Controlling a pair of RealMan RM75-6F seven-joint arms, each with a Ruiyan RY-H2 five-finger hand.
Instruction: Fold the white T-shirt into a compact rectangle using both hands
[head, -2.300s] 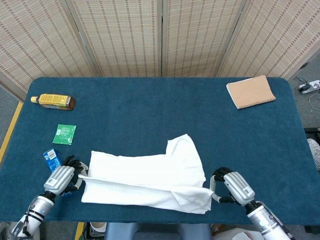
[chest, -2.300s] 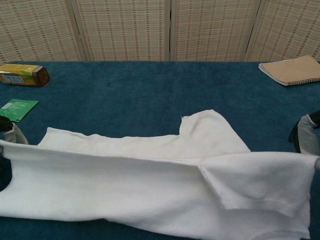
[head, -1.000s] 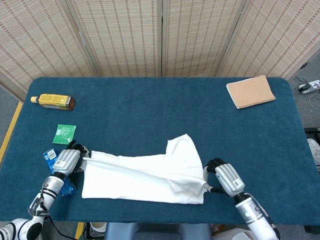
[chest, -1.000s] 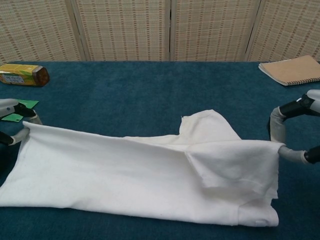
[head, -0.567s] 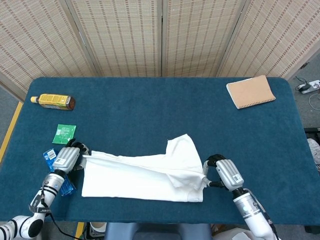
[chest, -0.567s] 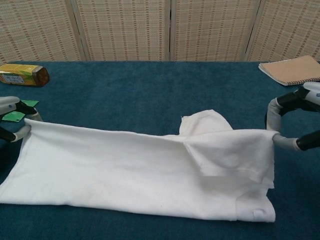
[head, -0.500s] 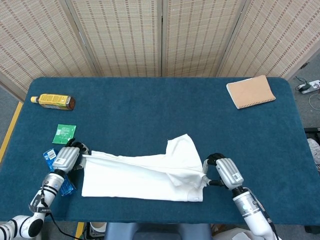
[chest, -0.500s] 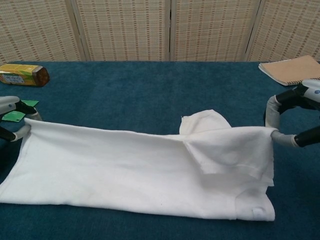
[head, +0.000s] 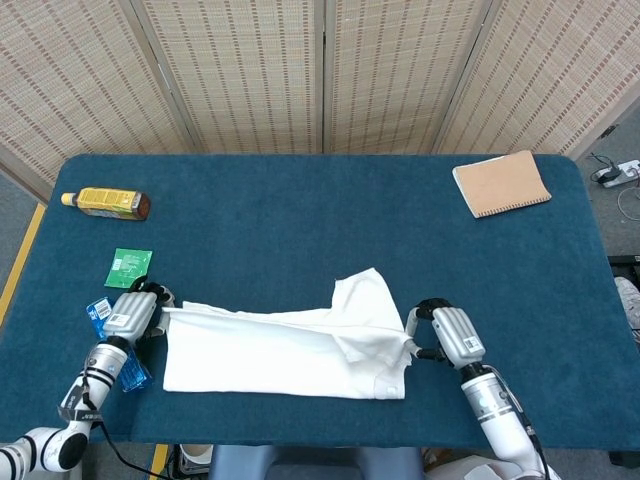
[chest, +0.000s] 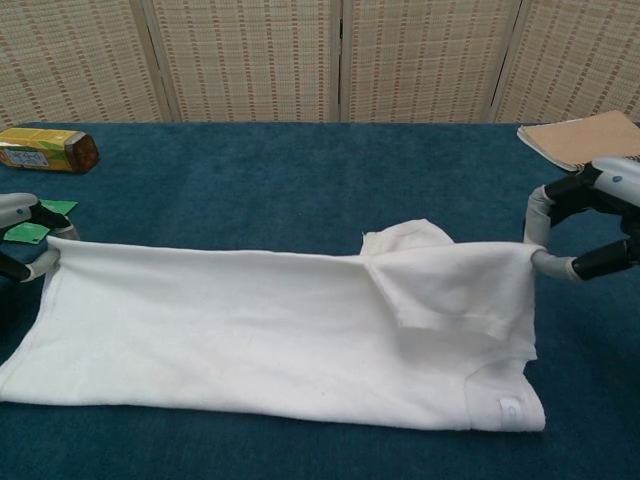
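The white T-shirt (head: 285, 345) (chest: 260, 330) lies folded lengthwise near the table's front edge, with one sleeve (head: 368, 295) sticking out toward the back. My left hand (head: 130, 312) (chest: 25, 245) pinches the shirt's far left corner just above the cloth. My right hand (head: 448, 335) (chest: 585, 225) pinches the far right corner, holding that edge slightly raised. The lifted upper layer stretches taut between both hands. A folded sleeve flap (chest: 450, 290) drapes over the right end.
A tea bottle (head: 105, 203) lies at the far left. A green packet (head: 130, 267) and a blue packet (head: 103, 313) sit close to my left hand. A brown notebook (head: 500, 184) lies at the back right. The blue table (head: 300, 220) stretches beyond the shirt.
Both hands have carried the shirt's upper edge away from the front. The top layer now lies flatter over the lower one.
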